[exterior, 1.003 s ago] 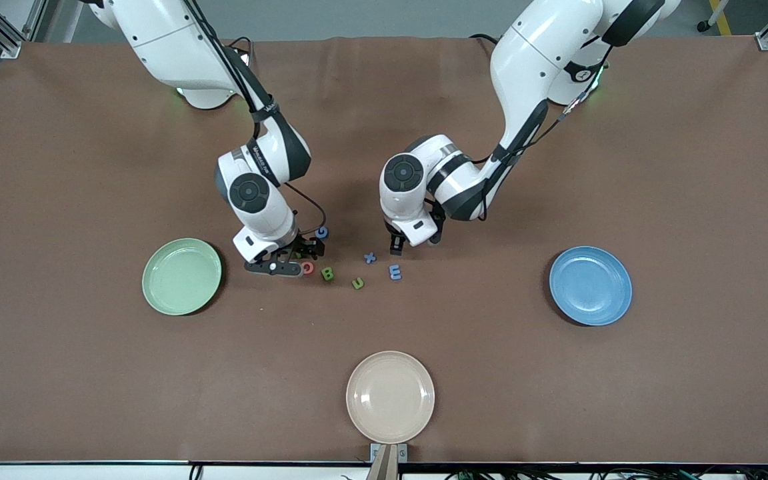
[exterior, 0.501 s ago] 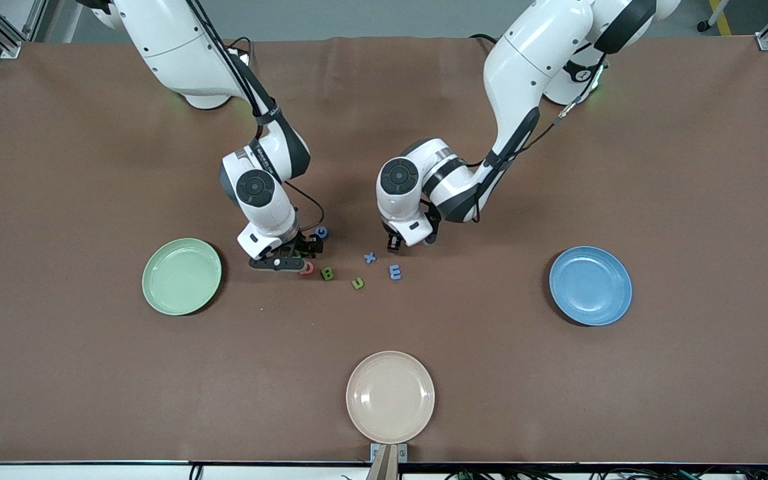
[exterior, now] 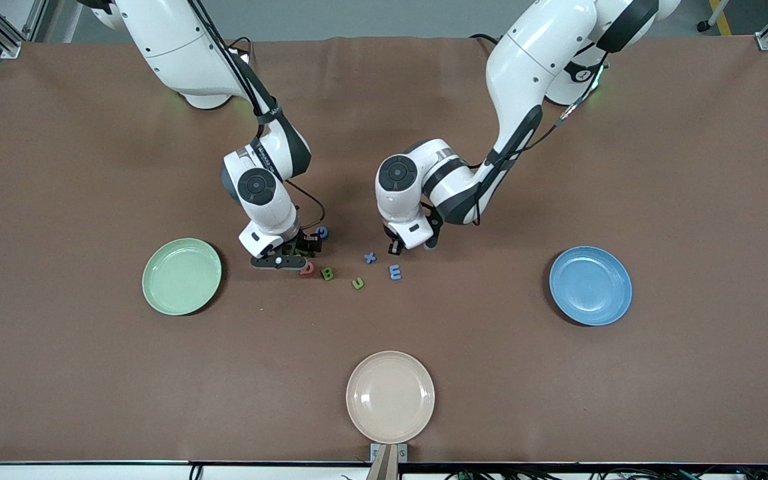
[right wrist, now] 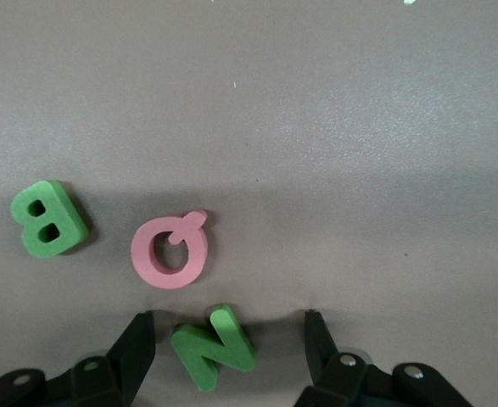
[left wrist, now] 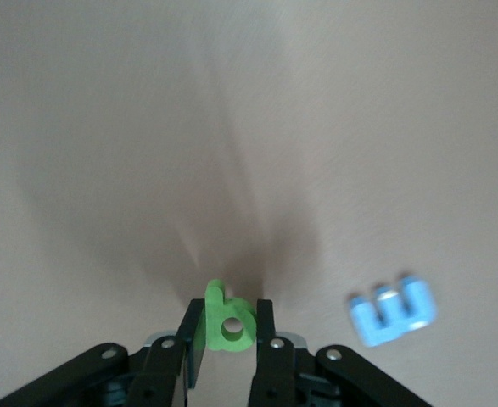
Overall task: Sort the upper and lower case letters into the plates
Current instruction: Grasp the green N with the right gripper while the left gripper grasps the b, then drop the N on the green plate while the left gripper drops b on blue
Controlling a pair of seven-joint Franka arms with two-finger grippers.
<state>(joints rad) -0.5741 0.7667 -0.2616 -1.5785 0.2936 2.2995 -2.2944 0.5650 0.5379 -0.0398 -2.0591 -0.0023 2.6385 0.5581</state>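
My left gripper (exterior: 394, 248) is shut on the green b (left wrist: 230, 326), which stands upright between its fingers low over the table, beside the blue x (exterior: 370, 257) and the blue E-like piece (exterior: 395, 272), also in the left wrist view (left wrist: 393, 309). My right gripper (exterior: 299, 251) is open, low over the table, its fingers on either side of the flat green N (right wrist: 213, 346). Pink Q (right wrist: 170, 251), green B (right wrist: 48, 219), green u (exterior: 357, 283) and blue G (exterior: 321, 232) lie nearby. The pale green plate (exterior: 182, 276) and the blue plate (exterior: 591, 285) hold nothing.
A cream-beige round plate (exterior: 391, 397) sits near the table's front edge, nearer the front camera than the letters. The letters lie in a small cluster mid-table between the two arms. The brown table top stretches wide around them.
Both wrists have shifted slightly. The left gripper has closed on the b. The letters on the table have not moved.
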